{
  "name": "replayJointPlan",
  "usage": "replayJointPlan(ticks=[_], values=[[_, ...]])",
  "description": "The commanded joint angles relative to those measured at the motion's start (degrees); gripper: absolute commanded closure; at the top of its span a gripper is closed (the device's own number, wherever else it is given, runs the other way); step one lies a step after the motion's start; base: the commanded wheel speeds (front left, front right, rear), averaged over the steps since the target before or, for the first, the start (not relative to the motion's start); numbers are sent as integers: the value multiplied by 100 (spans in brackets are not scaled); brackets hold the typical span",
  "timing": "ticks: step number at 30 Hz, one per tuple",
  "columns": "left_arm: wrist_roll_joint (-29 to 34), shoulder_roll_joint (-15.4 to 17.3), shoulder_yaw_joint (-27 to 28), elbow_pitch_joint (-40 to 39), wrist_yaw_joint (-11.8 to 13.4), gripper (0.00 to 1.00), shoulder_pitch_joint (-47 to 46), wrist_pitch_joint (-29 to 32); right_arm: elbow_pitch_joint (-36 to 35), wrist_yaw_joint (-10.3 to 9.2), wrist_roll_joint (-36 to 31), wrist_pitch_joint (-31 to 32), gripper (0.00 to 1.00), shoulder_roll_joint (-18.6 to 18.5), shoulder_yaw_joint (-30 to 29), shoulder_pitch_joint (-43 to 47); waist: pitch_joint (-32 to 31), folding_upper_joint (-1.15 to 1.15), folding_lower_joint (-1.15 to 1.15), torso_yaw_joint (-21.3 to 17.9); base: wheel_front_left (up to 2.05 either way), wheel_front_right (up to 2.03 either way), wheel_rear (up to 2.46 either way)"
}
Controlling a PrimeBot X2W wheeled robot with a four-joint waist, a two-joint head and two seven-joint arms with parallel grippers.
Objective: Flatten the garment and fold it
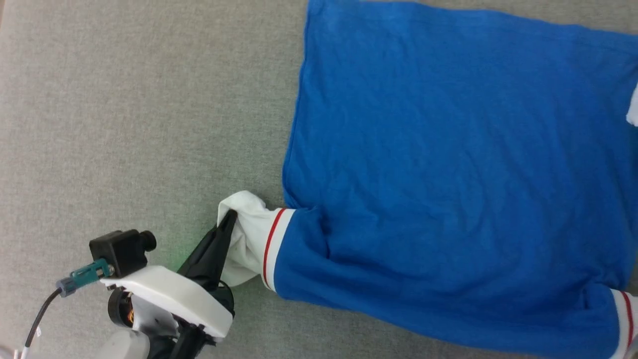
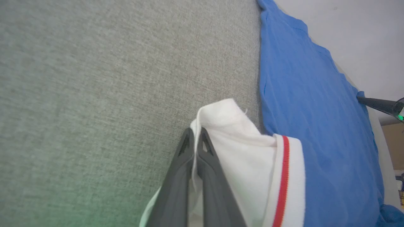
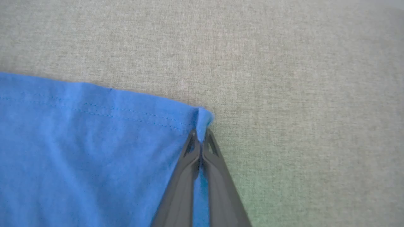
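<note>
Progress: we find the royal-blue, white-sleeved T-shirt (image 1: 448, 164) lying nearly flat on the grey cloth tabletop (image 1: 124, 124), unfolded | left pincer (image 1: 228, 219) pinching its near white sleeve (image 1: 251, 234) | right pincer (image 3: 200, 135) pinching a blue hem corner (image 3: 204, 118) | folding remains, we judge.

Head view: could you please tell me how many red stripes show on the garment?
2 on the garment: one stripe on the white trim at lower left, one stripe on the trim at bottom right. Others may be hidden or off-frame.
</note>
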Motion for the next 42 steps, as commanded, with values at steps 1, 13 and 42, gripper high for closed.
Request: replayJointPlan(ticks=[1, 13, 42], values=[[15, -21, 42, 77, 19, 100, -41, -43, 58, -4, 56, -101, 100, 34, 85, 36, -151, -1, 0, -123, 0, 0, 0], [-66, 80, 199, 91, 246, 100, 431, -127, -1096, -4, 985, -471, 100, -165, 4, 667, -1092, -1, 0, -727, 0, 0, 0], [-129, 325, 164, -333, 649, 100, 1318, 18, -1345, -4, 1262, -1761, 100, 930, -304, 5431, -2121, -1, 0, -1262, 0, 0, 0]])
